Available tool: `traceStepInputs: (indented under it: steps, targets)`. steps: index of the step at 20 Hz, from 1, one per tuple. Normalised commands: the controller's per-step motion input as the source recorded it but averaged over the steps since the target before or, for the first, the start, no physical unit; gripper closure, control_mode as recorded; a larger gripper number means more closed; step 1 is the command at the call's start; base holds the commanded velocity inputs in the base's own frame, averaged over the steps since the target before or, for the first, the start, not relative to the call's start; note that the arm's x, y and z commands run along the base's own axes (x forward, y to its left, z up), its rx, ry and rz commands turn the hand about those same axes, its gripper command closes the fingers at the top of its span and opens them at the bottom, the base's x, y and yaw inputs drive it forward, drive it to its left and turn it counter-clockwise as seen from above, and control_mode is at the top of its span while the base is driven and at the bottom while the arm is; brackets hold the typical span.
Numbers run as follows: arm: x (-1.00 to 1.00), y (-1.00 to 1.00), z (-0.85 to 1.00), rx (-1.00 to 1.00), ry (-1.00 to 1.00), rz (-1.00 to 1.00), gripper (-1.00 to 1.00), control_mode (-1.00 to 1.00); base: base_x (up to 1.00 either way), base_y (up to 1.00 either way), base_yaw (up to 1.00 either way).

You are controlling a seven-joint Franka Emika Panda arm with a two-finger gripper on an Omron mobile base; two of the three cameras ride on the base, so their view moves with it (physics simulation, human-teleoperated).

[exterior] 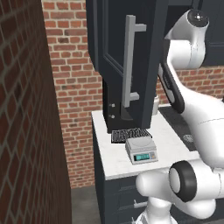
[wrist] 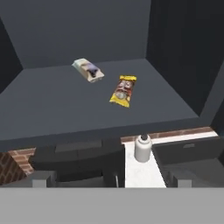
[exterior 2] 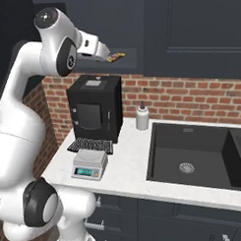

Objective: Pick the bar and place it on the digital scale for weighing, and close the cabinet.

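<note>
tool (wrist: 111,183) sits nearest, jaws wide open, holding nothing, aimed into cabinet (exterior: 114,39) w/ door ajar. bar (wrist: 123,90) lies flat on shelf (wrist: 57,109) ahead, slightly right, long axis running roughly away. digital scale (exterior 2: 88,164) waits on worktop (exterior 2: 125,174) below.

Black boxy appliance (exterior 2: 95,107) stands on the worktop (exterior 2: 125,172); ribbed tray (exterior 2: 90,145) just before it, white bottle (exterior 2: 141,116) beside it, dark sink (exterior 2: 197,155) beyond the bottle. Brick wall (exterior 2: 190,101) behind.
</note>
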Motion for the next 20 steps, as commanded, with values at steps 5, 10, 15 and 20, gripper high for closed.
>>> traceStepInputs:
  steps: [5, 10, 15, 20]
  targets:
    - [0.39, -0.10, -0.06, 0.00, 0.06, -0.08, -1.00, -1.00, 0.00, 0.00, 0.00]
    - [0.47, 0.00, -0.10, 0.00, 0.03, -0.06, -1.00, -1.00, 0.00, 0.00, 0.00]
    - [0.36, 0.00, -0.20, 0.00, 0.00, -0.03, -1.00, -1.00, 0.00, 0.00, 0.00]
    - [0.29, -0.09, -0.08, 0.00, 0.00, 0.00, -1.00, -1.00, 0.00, 0.00, 0.00]
